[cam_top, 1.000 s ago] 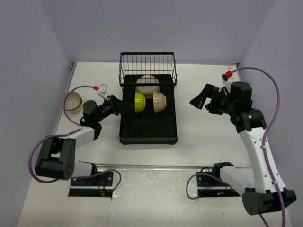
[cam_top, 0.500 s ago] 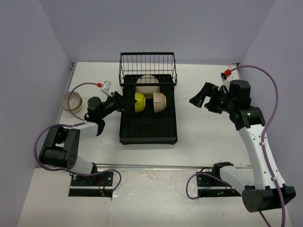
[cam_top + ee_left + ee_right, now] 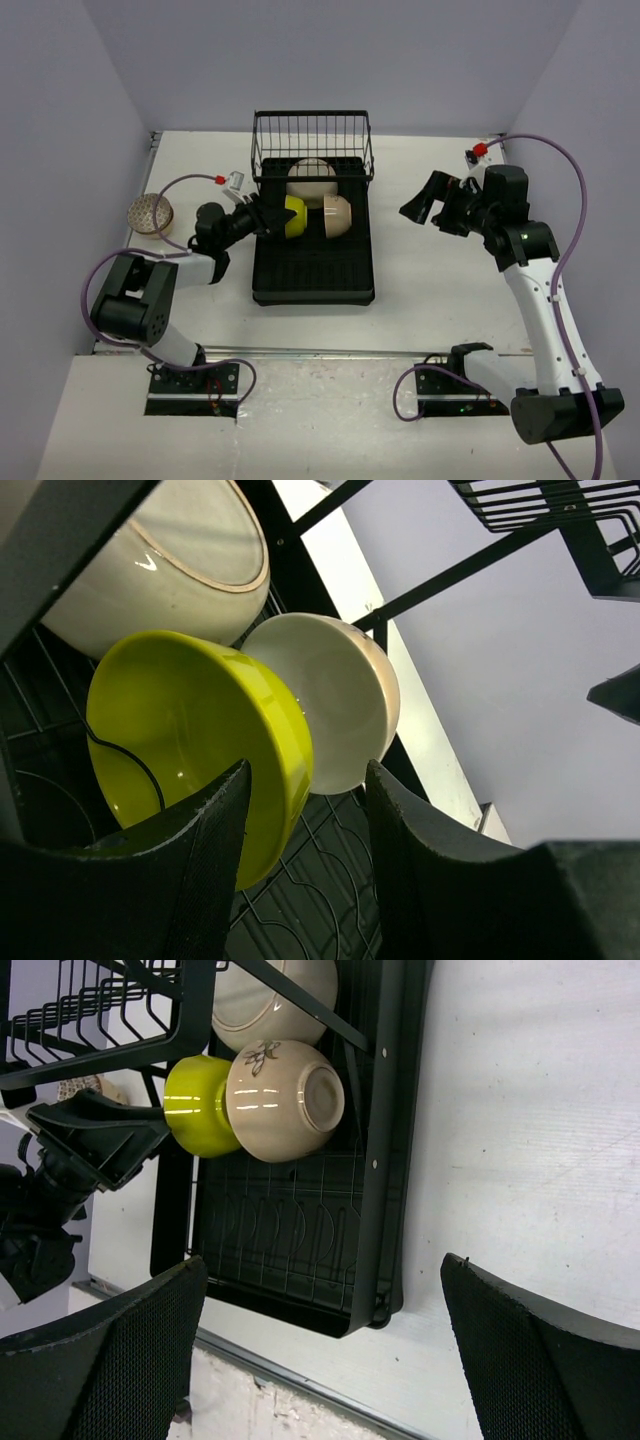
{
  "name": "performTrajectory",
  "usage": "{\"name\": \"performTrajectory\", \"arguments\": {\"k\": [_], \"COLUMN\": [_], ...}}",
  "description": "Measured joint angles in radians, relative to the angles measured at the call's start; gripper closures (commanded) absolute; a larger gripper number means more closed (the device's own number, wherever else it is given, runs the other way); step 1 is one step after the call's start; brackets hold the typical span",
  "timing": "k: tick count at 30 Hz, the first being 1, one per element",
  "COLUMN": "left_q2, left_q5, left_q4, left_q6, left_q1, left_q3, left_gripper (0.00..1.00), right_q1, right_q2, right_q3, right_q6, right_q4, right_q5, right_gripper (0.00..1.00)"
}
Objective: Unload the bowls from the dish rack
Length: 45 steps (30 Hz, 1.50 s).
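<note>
The black dish rack (image 3: 312, 275) lies mid-table with its wire basket (image 3: 312, 135) at the far end. In it a lime-yellow bowl (image 3: 294, 216) stands on edge against a cream bowl (image 3: 338, 215), with the larger cream bowl (image 3: 311, 180) behind them. My left gripper (image 3: 268, 217) is open at the lime bowl's left side. In the left wrist view its fingers (image 3: 150, 880) straddle the lime bowl's (image 3: 190, 720) rim without closing. The net-pattern bowl (image 3: 150, 213) sits on the table at the far left. My right gripper (image 3: 420, 208) is open and empty, right of the rack. A third cream bowl is not in view.
The right wrist view looks down on the rack (image 3: 300, 1250), the lime bowl (image 3: 195, 1105), the cream bowl (image 3: 285, 1100) and the left gripper (image 3: 100, 1140). Purple cables trail from both arms. Grey walls close in the table on three sides.
My left gripper has moved right, from beside the rack's left edge up to the lime bowl, so that its fingers now straddle the rim. The right arm has barely shifted.
</note>
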Motion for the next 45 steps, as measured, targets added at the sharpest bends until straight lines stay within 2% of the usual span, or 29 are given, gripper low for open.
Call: {"name": "performTrajectory", "arguments": {"k": [4,10,27,31,45], "left_q2": [0.018,0.029,0.079,0.100,0.146], "left_q5": [-0.010,-0.027,-0.018,0.006,0.042], "left_q4": [0.000,-0.015,0.014,0.053,0.166], "left_q6": [0.000,0.000,-0.024,-0.055,-0.135], "left_q1": [0.000,-0.006,-0.011,-0.013,-0.011], "left_q3": [0.006,0.018,0.058,0.056,0.034], "left_gripper": [0.56,0.71,0.90,0.99,1.00], "right_q1": [0.000,0.000,0.000,0.000,0.000], "right_q2": [0.001,0.001,0.001,0.001,0.000], "right_q3": [0.000,-0.003,-0.014,-0.014,-0.014], "right_q6": [-0.001,0.000,-0.009,-0.011,-0.023], "right_q4": [0.000,0.009,0.011,0.011,0.011], "right_q5": [0.000,0.000,0.002,0.002,0.003], "right_gripper": [0.01,0.01,0.01,0.01,0.01]}}
